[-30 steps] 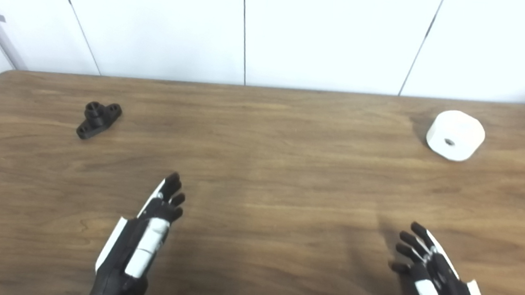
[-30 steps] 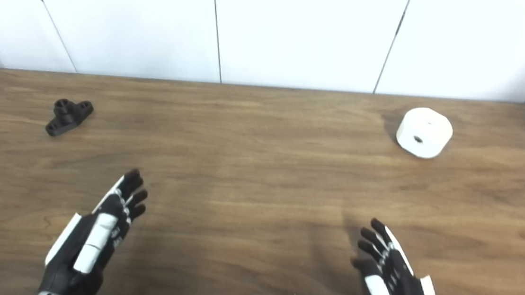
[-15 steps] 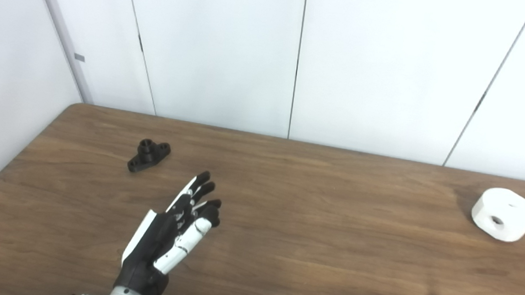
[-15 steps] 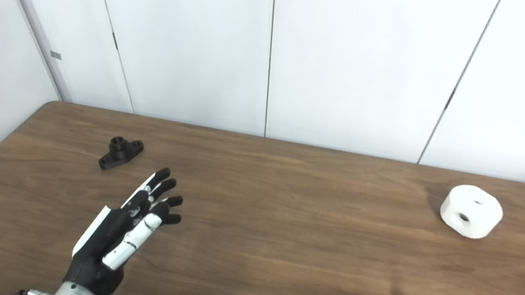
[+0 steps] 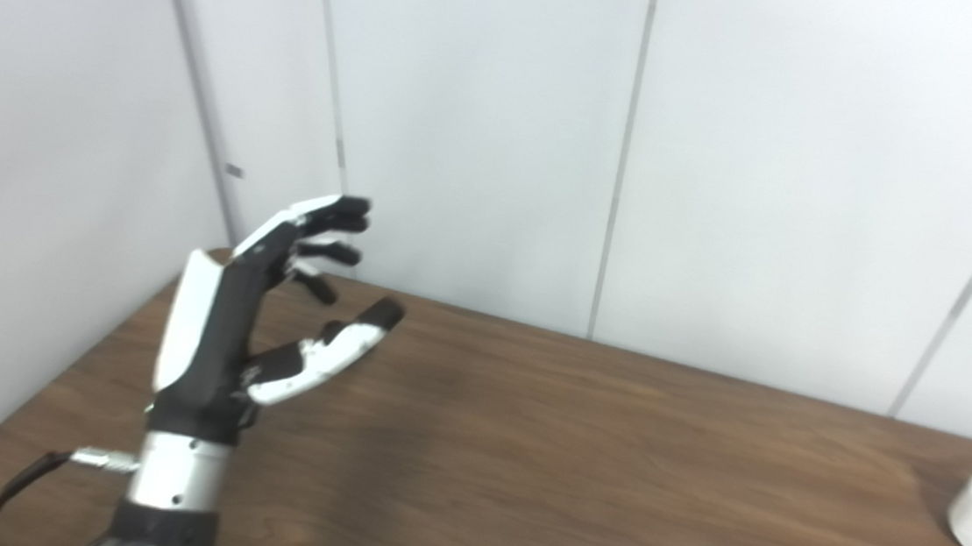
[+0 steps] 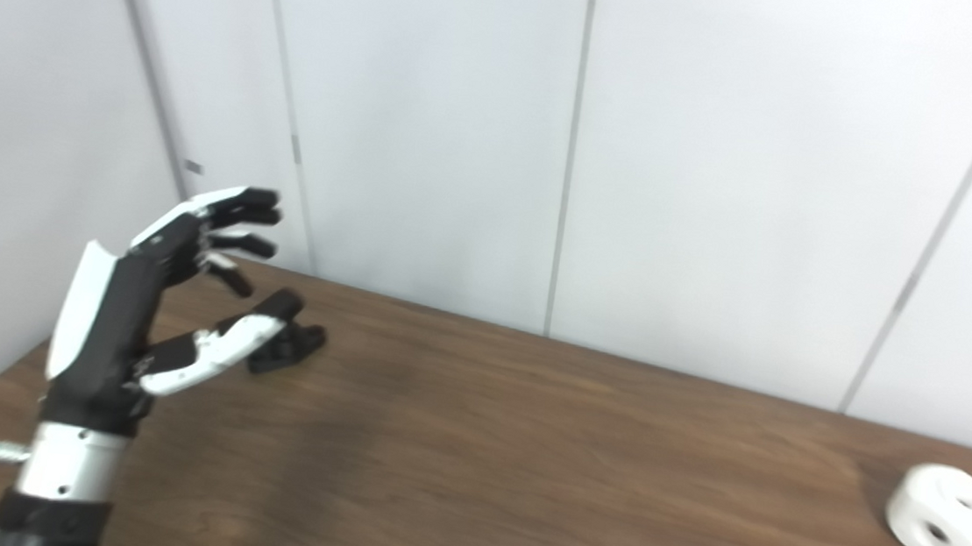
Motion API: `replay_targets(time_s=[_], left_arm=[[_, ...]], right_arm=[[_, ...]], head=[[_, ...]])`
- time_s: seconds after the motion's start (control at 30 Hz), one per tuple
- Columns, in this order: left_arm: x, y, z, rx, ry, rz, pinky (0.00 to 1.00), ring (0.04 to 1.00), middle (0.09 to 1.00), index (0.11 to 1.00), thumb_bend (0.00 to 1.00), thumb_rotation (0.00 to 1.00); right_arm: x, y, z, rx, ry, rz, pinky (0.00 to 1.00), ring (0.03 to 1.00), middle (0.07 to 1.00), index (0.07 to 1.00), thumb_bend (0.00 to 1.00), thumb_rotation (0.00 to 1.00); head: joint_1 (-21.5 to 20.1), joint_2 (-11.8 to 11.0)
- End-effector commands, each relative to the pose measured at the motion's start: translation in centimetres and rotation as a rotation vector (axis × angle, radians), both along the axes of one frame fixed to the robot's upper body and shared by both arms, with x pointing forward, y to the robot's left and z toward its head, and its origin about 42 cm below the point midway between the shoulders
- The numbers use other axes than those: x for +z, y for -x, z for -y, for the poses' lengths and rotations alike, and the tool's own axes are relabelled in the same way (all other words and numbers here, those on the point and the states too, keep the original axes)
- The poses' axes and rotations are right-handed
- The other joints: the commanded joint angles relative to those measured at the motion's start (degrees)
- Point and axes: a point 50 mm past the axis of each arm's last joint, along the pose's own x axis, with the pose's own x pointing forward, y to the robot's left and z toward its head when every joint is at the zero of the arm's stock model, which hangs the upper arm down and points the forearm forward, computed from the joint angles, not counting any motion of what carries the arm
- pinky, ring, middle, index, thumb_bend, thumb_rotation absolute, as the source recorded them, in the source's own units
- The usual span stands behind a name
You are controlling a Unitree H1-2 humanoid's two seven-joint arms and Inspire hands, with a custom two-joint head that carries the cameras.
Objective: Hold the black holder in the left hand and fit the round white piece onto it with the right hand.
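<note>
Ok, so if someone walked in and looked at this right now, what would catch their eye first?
Probably the left hand, raised and open at the left side of the wooden table, with fingers spread. Just past its thumb, the small black holder lies on the table, mostly hidden in the left eye view. Far to the right sits the round white piece, untouched.

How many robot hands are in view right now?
1: the left robot hand, open and raised at the table's left end, in front of the black holder. The right robot hand is out of frame.
</note>
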Motion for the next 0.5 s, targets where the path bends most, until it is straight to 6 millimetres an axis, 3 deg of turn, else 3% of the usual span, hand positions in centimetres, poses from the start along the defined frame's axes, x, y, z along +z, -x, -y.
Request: replay_targets(time_s=[0.0, 0.13, 0.23, 0.47], left_arm=[[1.3, -0.4, -0.7, 0.066, -0.099, 0.082, 0.43, 0.636, 0.746, 0.776, 0.70, 0.46], [2.0, -2.0, -2.1, 0.203, -0.272, 0.123, 0.36, 0.545, 0.690, 0.771, 0.69, 0.45], [2.0, -3.1, -3.3, 0.266, -0.346, 0.120, 0.32, 0.497, 0.652, 0.756, 0.75, 0.41], [1.5, -4.6, -6.1, 0.451, -0.518, -0.064, 0.48, 0.674, 0.764, 0.815, 0.74, 0.46]], right_arm=[[0.0, -1.7, -0.5, -0.002, -0.019, 0.022, 0.67, 0.856, 0.898, 0.944, 0.47, 1.00], [0.1, -2.0, -0.3, 0.003, -0.013, 0.021, 0.66, 0.861, 0.905, 0.953, 0.44, 1.00], [0.0, -2.2, 0.1, 0.007, -0.018, 0.020, 0.66, 0.872, 0.917, 0.962, 0.41, 1.00], [-0.2, -2.2, 0.7, 0.013, -0.040, 0.022, 0.69, 0.890, 0.936, 0.980, 0.39, 0.98]], head=[[0.1, -0.1], [2.4, -1.2], [3.7, -1.4], [5.8, -1.5]])
